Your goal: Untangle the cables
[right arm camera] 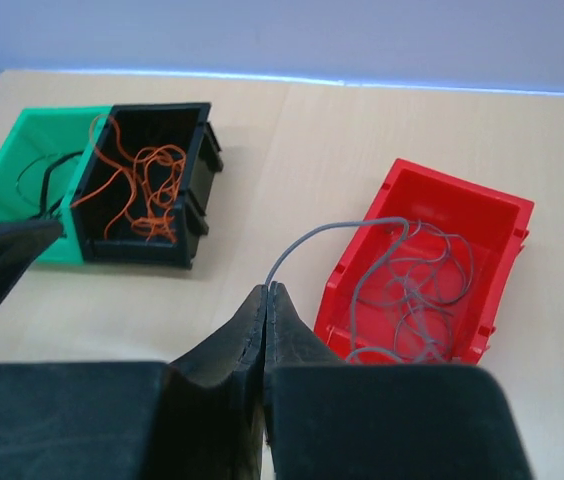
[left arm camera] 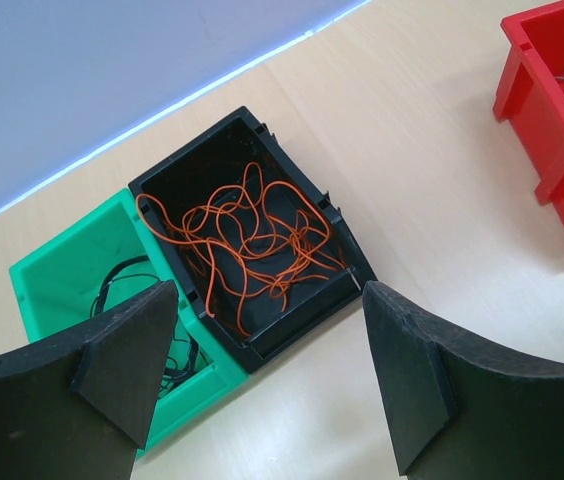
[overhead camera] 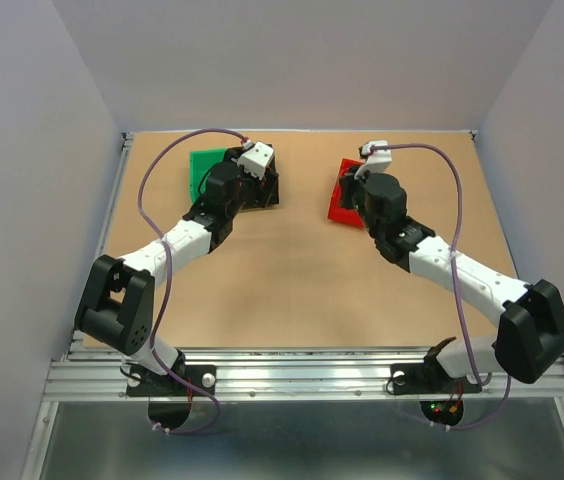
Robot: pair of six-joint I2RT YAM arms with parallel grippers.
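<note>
The cables are sorted by colour in three small bins. Orange-red wires (left arm camera: 252, 245) lie in a black bin (left arm camera: 307, 315). Thin black wires (left arm camera: 112, 280) lie in a green bin (left arm camera: 52, 290) touching it on the left. Grey wires (right arm camera: 417, 290) lie in a red bin (right arm camera: 507, 225). My left gripper (left arm camera: 267, 292) is open and empty, hovering just in front of the black bin. My right gripper (right arm camera: 267, 287) is shut on the end of one grey wire (right arm camera: 337, 229), which arcs up out of the red bin to the jaws.
In the top view the green bin (overhead camera: 202, 165) and black bin (overhead camera: 267, 195) sit at the back left under my left gripper (overhead camera: 260, 178), and the red bin (overhead camera: 340, 205) sits at the back centre-right under my right gripper (overhead camera: 354, 180). White walls enclose the table.
</note>
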